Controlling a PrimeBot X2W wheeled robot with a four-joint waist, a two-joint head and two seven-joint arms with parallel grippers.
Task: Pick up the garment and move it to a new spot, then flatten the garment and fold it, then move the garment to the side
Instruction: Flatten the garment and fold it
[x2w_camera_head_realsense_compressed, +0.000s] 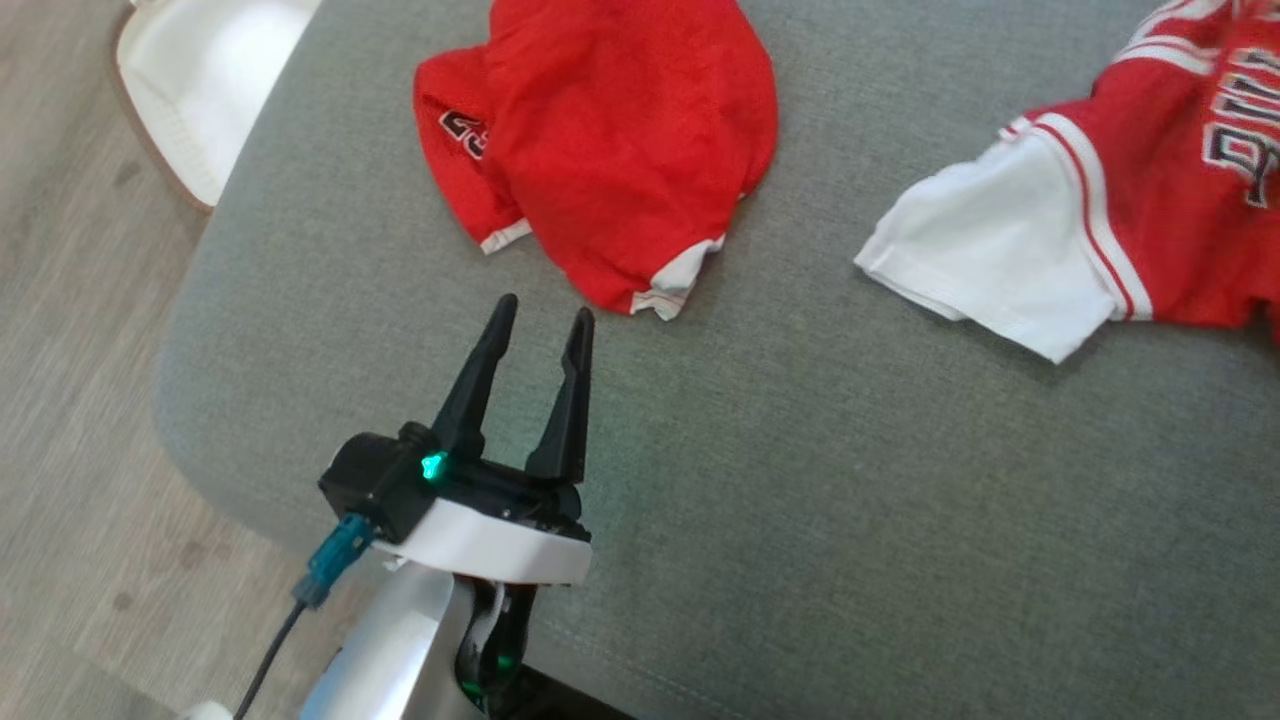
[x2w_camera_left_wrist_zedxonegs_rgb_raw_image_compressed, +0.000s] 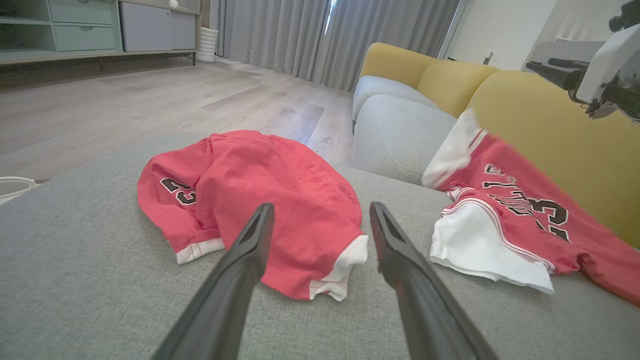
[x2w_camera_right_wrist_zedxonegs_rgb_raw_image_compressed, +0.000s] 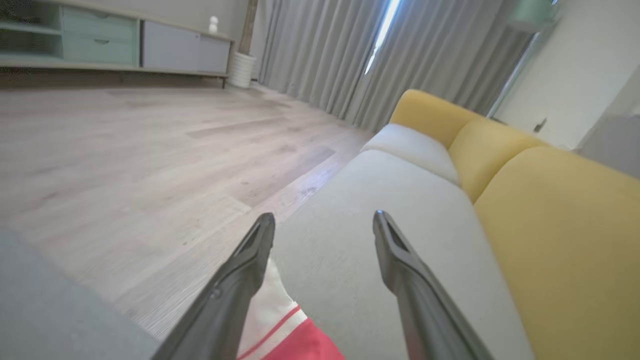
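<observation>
On the head view I have the left gripper (x2w_camera_head_realsense_compressed: 545, 312) low and left of centre above the broad grey fabric cushion (x2w_camera_head_realsense_compressed: 850, 520), its jaws released with nothing between them. The tips point at the crumpled red cloth garment with white cuffs (x2w_camera_head_realsense_compressed: 610, 140), which lies near the cushion's far edge, just beyond the tips and apart from them. Well to its right the red jersey with white sleeves and black lettering (x2w_camera_head_realsense_compressed: 1120, 200) lies spread on the same cushion, one white sleeve reaching toward the middle, the rest running off the picture's edge. A white rounded object (x2w_camera_head_realsense_compressed: 200, 90) sits on the pale wooden floor (x2w_camera_head_realsense_compressed: 80, 350) past the cushion's left corner; I cannot tell what it is. On the left wrist view the left gripper (x2w_camera_left_wrist_zedxonegs_rgb_raw_image_compressed: 321, 209) shows its jaws standing wide, framing the near white cuff of the crumpled red garment (x2w_camera_left_wrist_zedxonegs_rgb_raw_image_compressed: 260, 175). The jersey (x2w_camera_left_wrist_zedxonegs_rgb_raw_image_compressed: 505, 215) lies off to the right beside the mustard-yellow sofa backrest (x2w_camera_left_wrist_zedxonegs_rgb_raw_image_compressed: 560, 130), and a pale piece of the other arm (x2w_camera_left_wrist_zedxonegs_rgb_raw_image_compressed: 607, 60) hangs in the upper right corner. On the right wrist view the right gripper (x2w_camera_right_wrist_zedxonegs_rgb_raw_image_compressed: 324, 216) has its jaws spread wide and grasping nothing. A fold of the jersey (x2w_camera_right_wrist_zedxonegs_rgb_raw_image_compressed: 285, 335), white with a red stripe, shows at the bottom edge beside one finger; I cannot tell whether they touch. Beyond the tips run a pale grey sofa seat (x2w_camera_right_wrist_zedxonegs_rgb_raw_image_compressed: 380, 200), the floor and grey curtains (x2w_camera_right_wrist_zedxonegs_rgb_raw_image_compressed: 325, 50).
</observation>
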